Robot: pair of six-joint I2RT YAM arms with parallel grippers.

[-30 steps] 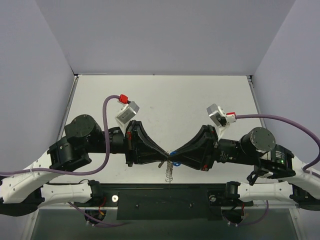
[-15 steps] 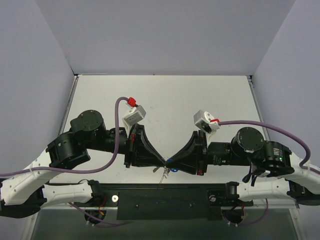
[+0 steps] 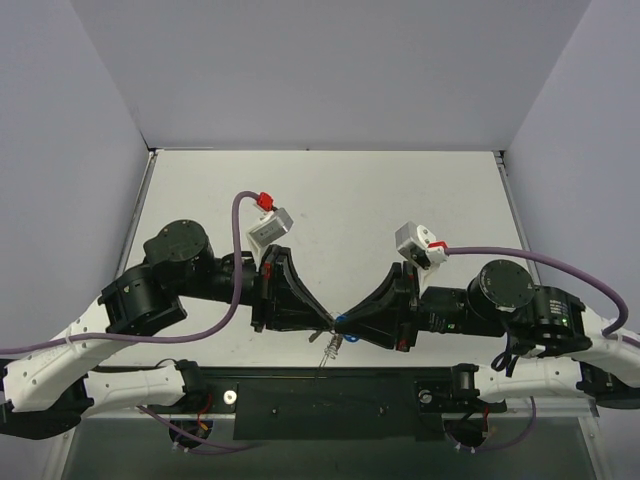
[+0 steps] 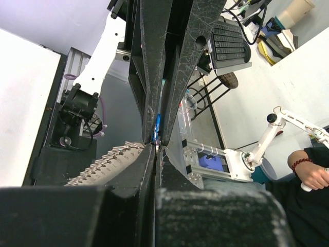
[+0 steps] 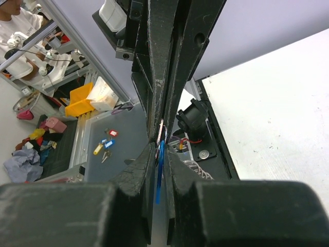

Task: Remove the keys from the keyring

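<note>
In the top view both grippers meet tip to tip above the table's near edge. My right gripper [image 3: 345,323] is shut on the blue-headed key [image 3: 343,320]. Its blue head shows edge-on between the pads in the right wrist view [image 5: 160,167]. My left gripper [image 3: 327,322] is shut flat on the keyring. Only a pale sliver of the keyring [image 5: 162,131] shows between the left fingers. The silver chain [image 3: 329,346] hangs slanted below the tips and also shows in the left wrist view [image 4: 105,160]. The plain silver key sticks out below and left of the tips.
The black base bar [image 3: 330,400] runs along the near edge just below the grippers. Purple cables arc over both wrists. The white table [image 3: 330,200] lies behind the arms, with walls on three sides. Spare tagged keys [image 5: 103,146] lie off the table.
Both wrists have swung inward and the meeting point has dropped a little toward the near edge. The chain went from hanging straight to slanting left. Both grips stay shut.
</note>
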